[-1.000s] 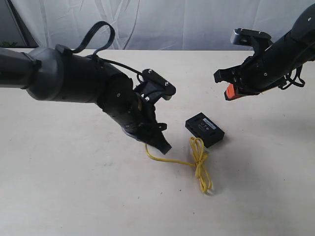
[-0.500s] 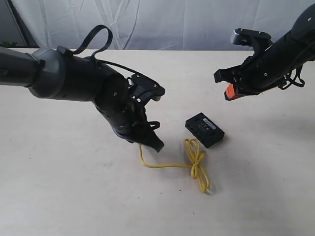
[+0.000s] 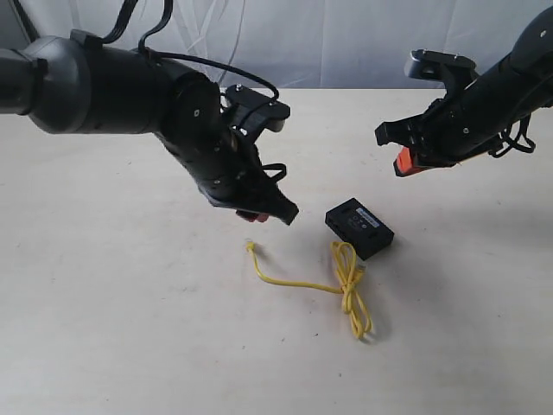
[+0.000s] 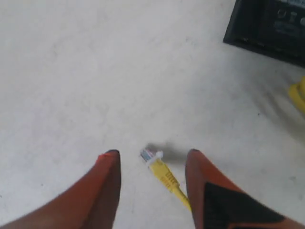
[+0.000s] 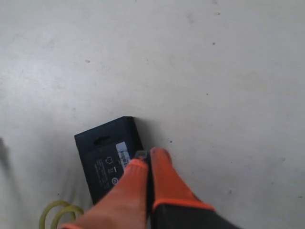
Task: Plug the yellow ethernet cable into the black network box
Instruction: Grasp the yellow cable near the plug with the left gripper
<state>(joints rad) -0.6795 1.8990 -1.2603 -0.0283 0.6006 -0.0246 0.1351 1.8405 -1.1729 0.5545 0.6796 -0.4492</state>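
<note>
The yellow ethernet cable lies loose on the table, with one clear plug at its left end and a knot of loops mid-length. My left gripper hovers open just above that plug. In the left wrist view the plug lies on the table between the orange fingers, touching neither. The black network box sits flat beside the knot, white label up. My right gripper hangs shut and empty, high to the box's right. Its wrist view shows the box beneath the closed fingertips.
The pale table spreads around the cable and box. A white cloth backdrop hangs behind the far edge. The cable's second plug rests nearer the front.
My left gripper has let go of the cable's left end and risen up and back. The cable, dragged slightly left half a second ago, now lies free. The right arm has not moved.
</note>
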